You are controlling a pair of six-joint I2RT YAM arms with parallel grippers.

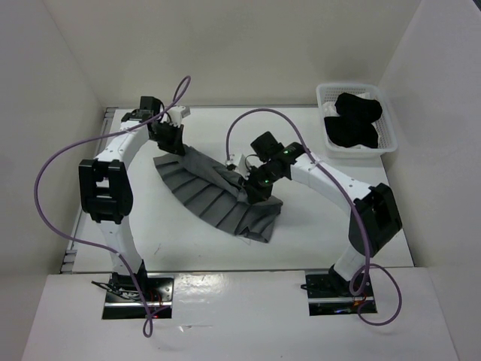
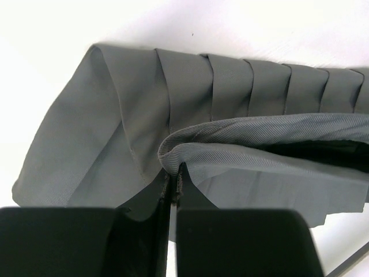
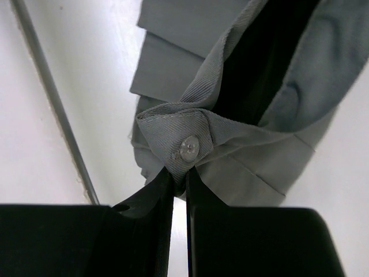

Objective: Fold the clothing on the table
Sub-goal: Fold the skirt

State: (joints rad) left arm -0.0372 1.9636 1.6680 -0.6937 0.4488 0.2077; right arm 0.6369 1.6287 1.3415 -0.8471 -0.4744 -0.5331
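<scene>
The clothing [image 1: 214,194], a grey pleated skirt, lies fanned out on the white table [image 1: 173,241] between the two arms. My left gripper [image 1: 174,147] is shut on the waistband's far left end, and the left wrist view shows the ribbed band [image 2: 242,133] pinched at the fingertips [image 2: 173,176]. My right gripper [image 1: 246,188] is shut on the other waistband corner [image 3: 173,138], the one with a silver button [image 3: 189,148]. Both corners are lifted a little, and the pleats [image 2: 190,81] hang below them.
A white slatted basket [image 1: 388,139] holding a black garment [image 1: 353,120] stands at the back right corner. White walls enclose the table on three sides. Purple cables [image 1: 52,180] loop off both arms.
</scene>
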